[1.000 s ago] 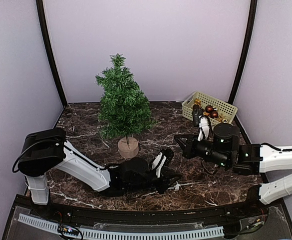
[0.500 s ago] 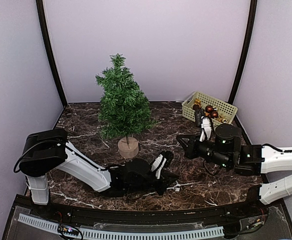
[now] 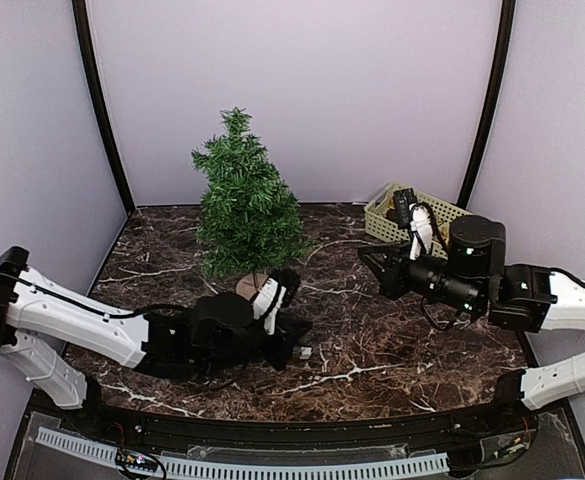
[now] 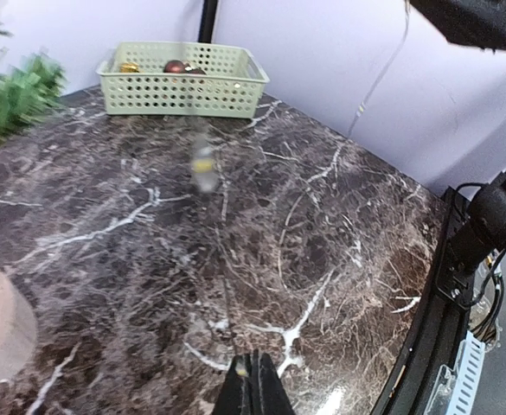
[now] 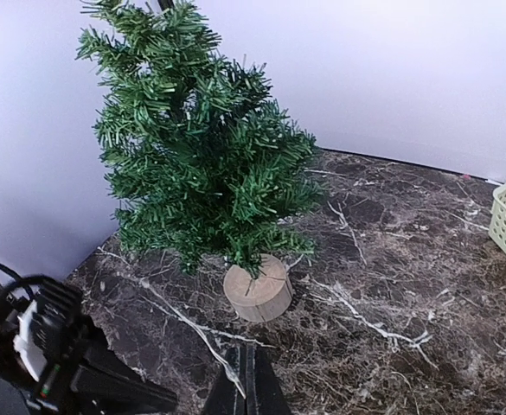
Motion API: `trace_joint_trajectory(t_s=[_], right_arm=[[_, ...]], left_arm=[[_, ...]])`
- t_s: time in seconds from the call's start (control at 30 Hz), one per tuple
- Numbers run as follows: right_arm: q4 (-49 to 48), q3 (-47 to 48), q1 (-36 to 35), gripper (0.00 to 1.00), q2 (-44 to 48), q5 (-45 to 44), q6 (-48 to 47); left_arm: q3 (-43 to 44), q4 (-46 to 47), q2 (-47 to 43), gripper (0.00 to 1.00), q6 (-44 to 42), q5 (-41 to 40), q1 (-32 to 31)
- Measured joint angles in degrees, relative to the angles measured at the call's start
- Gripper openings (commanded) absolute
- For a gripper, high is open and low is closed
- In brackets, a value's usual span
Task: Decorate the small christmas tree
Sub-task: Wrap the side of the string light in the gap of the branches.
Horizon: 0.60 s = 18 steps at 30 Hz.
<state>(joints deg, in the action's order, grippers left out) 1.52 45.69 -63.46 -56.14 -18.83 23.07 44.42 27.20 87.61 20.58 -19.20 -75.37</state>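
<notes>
The left hand [image 4: 252,380] is lying low over the desk [image 4: 339,216] with its fingers pressed together. It seems to be pinching a thin thread that is running out to a small ornament [image 4: 203,167]. The ornament is showing blurred in the wrist view, so it is probably swinging. The right hand [image 5: 246,363] is hovering further right, fingers pressed together on a thin pale thread, and is facing the tree [image 5: 196,147]. The tree is standing upright on its wooden base [image 5: 258,292] towards the back left of the desk, just behind the left hand. It is well apart from the basket [image 4: 183,82] of baubles in the back right corner.

The step in hand is looking like draping the thread between both hands over the tree. To do it well, both hands should be rising first so the thread is hanging free. Once the swing is dying out, they should be approaching the outer branches from the front and laying the thread over them before letting go. The base is looking light, so any hard push on the branches is risking tipping the tree.
</notes>
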Motion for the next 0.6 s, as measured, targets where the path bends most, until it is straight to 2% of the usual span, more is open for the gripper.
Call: trace_joint_trajectory(t_s=[0.13, 0.3, 0.6], right_arm=[[0.22, 2.54, -0.31, 0.00, -1.97, 1.44, -0.11], [-0.33, 4.15, -2.12, 0.00, -6.67, 2.78, -0.11], [-1.42, 8.81, -4.92, 0.00, -13.90, 3.43, -0.28]], left_arm=[[0.00, -12.13, -11.63, 0.00, 0.02, -4.02, 0.37], [-0.02, -25.88, -24.52, 0.00, 0.02, -4.87, 3.45], [-0.70, -40.13, -42.10, 0.00, -0.46, -3.65, 10.36]])
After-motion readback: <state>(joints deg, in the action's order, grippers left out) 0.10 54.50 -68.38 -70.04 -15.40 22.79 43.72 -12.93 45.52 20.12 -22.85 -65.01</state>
